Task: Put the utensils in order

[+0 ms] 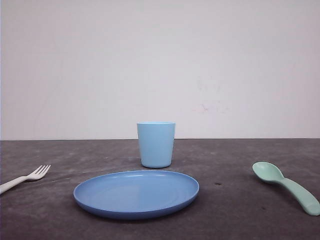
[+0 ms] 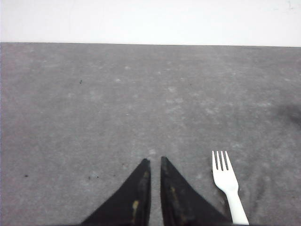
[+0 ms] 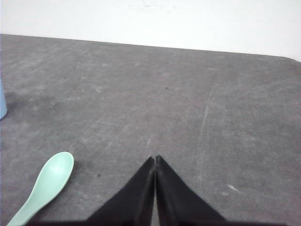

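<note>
A white fork lies on the dark table at the far left, tines pointing toward the back right. In the left wrist view the fork lies close beside my left gripper, whose black fingers stand almost together with a thin slit and nothing between them. A mint-green spoon lies at the far right, bowl toward the plate. In the right wrist view the spoon rests well to one side of my right gripper, which is shut and empty.
A blue round plate sits at the front centre with nothing on it. A light blue cup stands upright just behind it, and the cup's edge shows in the right wrist view. A white wall rises behind the table.
</note>
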